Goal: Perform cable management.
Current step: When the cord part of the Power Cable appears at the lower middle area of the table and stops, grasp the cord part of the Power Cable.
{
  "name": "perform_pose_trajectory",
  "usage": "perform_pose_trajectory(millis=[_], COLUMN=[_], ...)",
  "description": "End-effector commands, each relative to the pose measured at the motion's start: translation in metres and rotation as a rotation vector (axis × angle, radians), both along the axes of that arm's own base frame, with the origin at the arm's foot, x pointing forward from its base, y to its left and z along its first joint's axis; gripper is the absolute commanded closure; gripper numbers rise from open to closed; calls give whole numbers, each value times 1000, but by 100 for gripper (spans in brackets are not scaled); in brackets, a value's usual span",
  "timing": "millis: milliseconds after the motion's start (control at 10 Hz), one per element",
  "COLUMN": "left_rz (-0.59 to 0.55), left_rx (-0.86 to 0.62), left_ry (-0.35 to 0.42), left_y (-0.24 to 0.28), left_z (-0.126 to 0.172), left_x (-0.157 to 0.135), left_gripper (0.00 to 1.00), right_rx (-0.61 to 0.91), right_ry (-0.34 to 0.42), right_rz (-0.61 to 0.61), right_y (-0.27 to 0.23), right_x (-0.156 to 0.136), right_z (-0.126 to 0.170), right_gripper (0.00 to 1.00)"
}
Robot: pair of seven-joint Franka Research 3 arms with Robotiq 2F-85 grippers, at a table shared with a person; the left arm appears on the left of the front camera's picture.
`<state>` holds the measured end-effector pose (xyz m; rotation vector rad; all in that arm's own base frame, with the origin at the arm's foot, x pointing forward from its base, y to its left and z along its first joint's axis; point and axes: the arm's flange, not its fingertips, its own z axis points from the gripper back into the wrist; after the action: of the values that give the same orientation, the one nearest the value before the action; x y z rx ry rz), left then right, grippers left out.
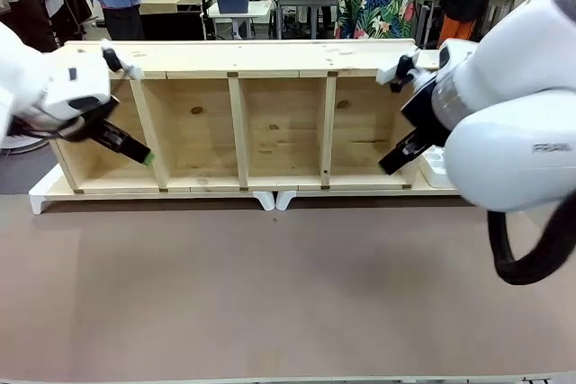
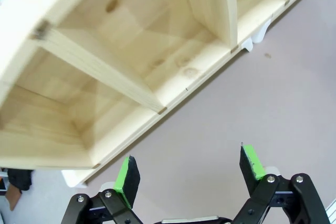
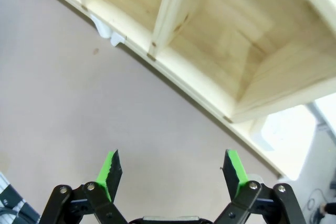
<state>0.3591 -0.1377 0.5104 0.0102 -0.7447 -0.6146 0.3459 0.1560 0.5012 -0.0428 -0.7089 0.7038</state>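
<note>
Green pads tip both tools. Left gripper (image 2: 190, 169) has its jaws spread wide with nothing between them. It hangs over the brown table (image 1: 288, 294), just before the leftmost compartment of the wooden shelf (image 1: 279, 58). Right gripper (image 3: 172, 169), likewise spread and holding nothing, hangs before the rightmost compartment.

The shelf lies on its long side, its openings facing the robot. It is one unit with four compartments and three dividers, and each compartment shows bare pine board with a few dark knots.

White feet (image 1: 264, 200) sit under the front edge, four by my count: two side by side at the middle and one at each end.

A white block (image 1: 436, 166) rests just beyond the shelf's right end, beside the right arm, too washed-out to identify. A thick black hose (image 1: 531, 254) loops below that arm and belongs to it.

Where the cable lies and how it looks, I cannot tell from here.
</note>
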Motion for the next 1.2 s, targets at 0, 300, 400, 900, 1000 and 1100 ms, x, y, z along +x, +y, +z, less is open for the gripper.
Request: perform_pose_trajectory(millis=[0, 300, 400, 900, 1000, 1100], left_rz=[29, 78, 82, 77, 75, 74], left_rx=[27, 48, 52, 62, 65, 69], left_ry=[-46, -114, -132, -200, -215, -220], left_y=[27, 51, 57, 74, 72, 70], left_z=[10, 53, 64, 91, 89, 89], left_x=[-66, -104, -113, -167, -173, -173], left_gripper=[0, 0, 0, 0, 0, 0], right_rx=[-41, -44, -34, 35, 33, 38], right_ry=[-45, -125, -152, -265, -275, -276], right_rz=[-23, -72, -89, -151, -145, -139], right_y=[-11, -28, -34, -55, -55, -53], right_x=[-23, -52, -63, -123, -127, -127], right_z=[25, 70, 84, 121, 120, 119], right_gripper=[0, 0, 0, 0, 0, 0])
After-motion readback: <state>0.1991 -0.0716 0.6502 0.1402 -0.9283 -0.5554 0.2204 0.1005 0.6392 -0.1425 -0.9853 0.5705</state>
